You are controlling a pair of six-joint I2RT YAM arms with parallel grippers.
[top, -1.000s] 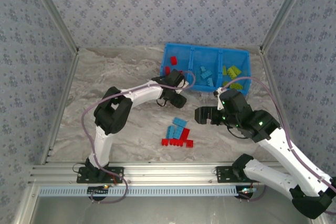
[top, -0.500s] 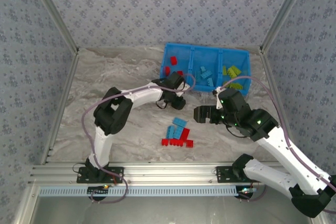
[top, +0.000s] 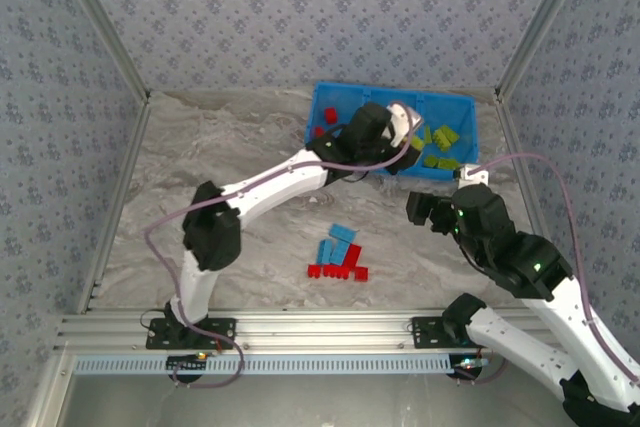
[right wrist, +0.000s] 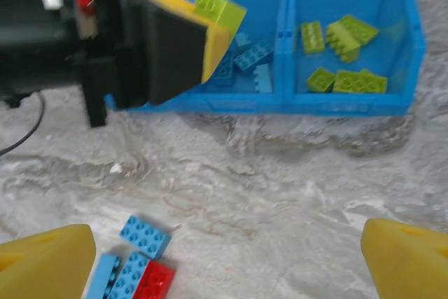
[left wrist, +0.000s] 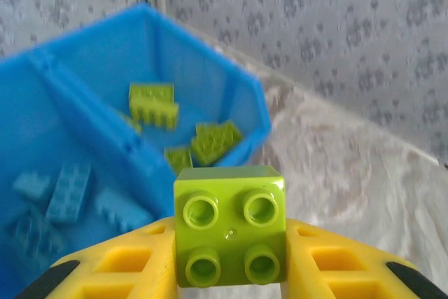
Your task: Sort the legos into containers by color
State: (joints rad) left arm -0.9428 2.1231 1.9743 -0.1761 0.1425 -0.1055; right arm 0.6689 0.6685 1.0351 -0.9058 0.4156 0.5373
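Top camera: left gripper (top: 408,139) holds one green brick (left wrist: 229,225) over the blue tray (top: 340,90)

The left gripper is out over the tray at the far side of the table (top: 220,147). Its two yellow fingers (left wrist: 112,264) are squeezed tight on the green brick. That brick has four round bumps on top and sits level between the fingers. It hangs in the air above the tray, close to the wall between the middle part and the right part. I cannot tell which of those two parts is right under it.

The tray has three parts side by side. Two red bricks (top: 330,114) show in the left part, and the arm covers the rest of it. The middle part has light blue bricks (right wrist: 252,54). I can count at least three, but they are blurry. The right part has green bricks (right wrist: 350,33), at least four, and some lean on each other.

The right gripper (right wrist: 224,271) is spread as wide as it goes, with nothing in it. It hangs over bare table just in front of the tray's right end.

A small pile (top: 338,257) lies on the table nearer the arms, well apart from the tray. It has three loose blue bricks (right wrist: 145,236) and about four loose red bricks (top: 352,254), all touching. The red ones are packed too close to count for sure.
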